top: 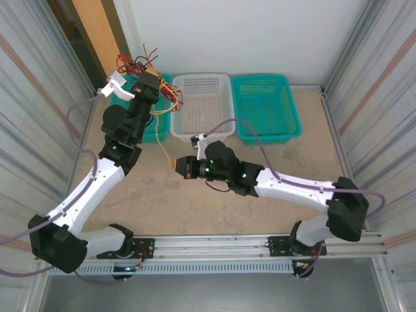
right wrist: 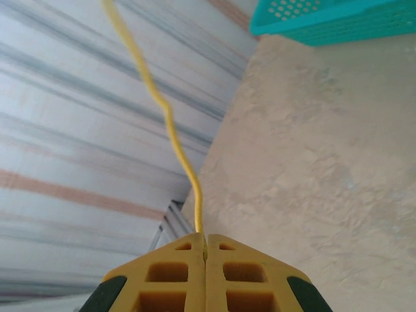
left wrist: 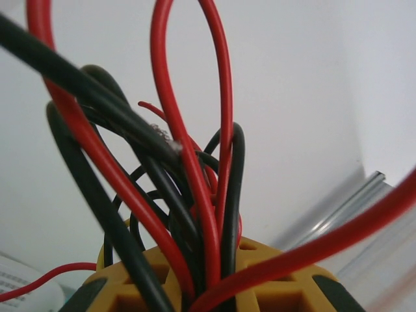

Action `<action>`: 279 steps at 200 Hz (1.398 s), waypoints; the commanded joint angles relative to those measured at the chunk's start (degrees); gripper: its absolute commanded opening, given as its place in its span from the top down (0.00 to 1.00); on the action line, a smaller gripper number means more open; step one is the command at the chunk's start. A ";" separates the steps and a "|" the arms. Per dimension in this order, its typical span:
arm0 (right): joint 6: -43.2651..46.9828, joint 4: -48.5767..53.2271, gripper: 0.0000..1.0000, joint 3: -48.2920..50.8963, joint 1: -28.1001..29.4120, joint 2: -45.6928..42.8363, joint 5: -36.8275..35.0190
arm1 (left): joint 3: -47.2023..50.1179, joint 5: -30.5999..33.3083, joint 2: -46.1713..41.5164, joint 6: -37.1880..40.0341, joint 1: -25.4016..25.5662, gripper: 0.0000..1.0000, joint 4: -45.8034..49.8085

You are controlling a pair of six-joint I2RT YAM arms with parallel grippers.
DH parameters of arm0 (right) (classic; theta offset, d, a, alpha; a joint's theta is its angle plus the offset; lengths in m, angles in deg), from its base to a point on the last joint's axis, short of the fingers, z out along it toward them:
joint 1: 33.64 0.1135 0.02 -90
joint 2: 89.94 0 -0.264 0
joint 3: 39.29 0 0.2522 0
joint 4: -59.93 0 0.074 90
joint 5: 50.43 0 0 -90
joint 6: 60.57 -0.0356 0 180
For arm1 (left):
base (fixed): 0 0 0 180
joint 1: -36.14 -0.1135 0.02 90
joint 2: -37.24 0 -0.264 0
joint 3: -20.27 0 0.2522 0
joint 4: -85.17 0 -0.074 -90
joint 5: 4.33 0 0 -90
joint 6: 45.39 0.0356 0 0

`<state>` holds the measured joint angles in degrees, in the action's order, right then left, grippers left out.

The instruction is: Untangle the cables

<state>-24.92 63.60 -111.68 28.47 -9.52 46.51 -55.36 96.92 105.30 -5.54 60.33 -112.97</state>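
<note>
My left gripper [top: 151,71] is raised over the back left basket and shut on a tangled bunch of red and black cables [top: 134,64]. In the left wrist view those cables [left wrist: 195,182] loop up out of the nearly closed yellow fingers [left wrist: 140,276]. A thin yellow cable [top: 161,138] runs from the bunch down to my right gripper [top: 173,166], which is well above the table. In the right wrist view, the right gripper [right wrist: 205,250] is shut on the end of that yellow cable [right wrist: 170,123], which stretches fairly taut up and away.
Three baskets stand in a row at the back: a teal one [top: 158,123] partly behind the left arm, a white one [top: 201,107] in the middle, and a teal one [top: 265,109] on the right. Corrugated walls close in both sides. A metal rail [top: 214,246] runs along the near edge.
</note>
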 commanded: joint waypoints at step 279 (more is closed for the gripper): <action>11.84 31.97 1.00 -4.99 -52.66 -17.79 2.64 | 15.01 -43.40 -7.34 -31.00 -16.32 1.00 -22.11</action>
<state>-9.66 99.03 -122.10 -22.09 -27.55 50.01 -37.00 54.80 96.40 -22.24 47.59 -118.98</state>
